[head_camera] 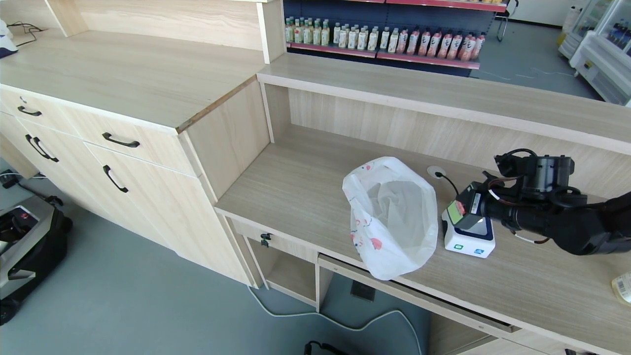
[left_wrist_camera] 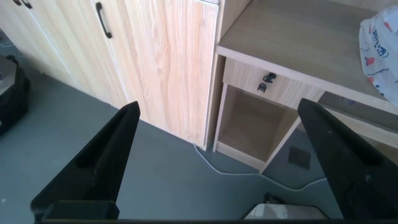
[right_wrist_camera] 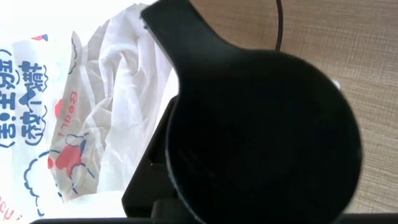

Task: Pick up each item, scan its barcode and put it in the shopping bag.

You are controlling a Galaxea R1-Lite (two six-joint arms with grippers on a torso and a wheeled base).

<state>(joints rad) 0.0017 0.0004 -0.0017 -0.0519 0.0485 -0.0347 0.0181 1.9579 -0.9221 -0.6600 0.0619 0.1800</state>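
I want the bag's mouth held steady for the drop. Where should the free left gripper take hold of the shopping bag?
Probably best: pinch the shopping bag by its top rim on the robot's left, coming down from above-left with the left gripper, one finger inside the mouth. The thin film stands open upward, and the scanner and right gripper crowd the other side.

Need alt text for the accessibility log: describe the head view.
The right gripper holds a dark labelled item over a white barcode scanner on a wooden counter. An open white shopping bag stands beside the scanner, to its left.
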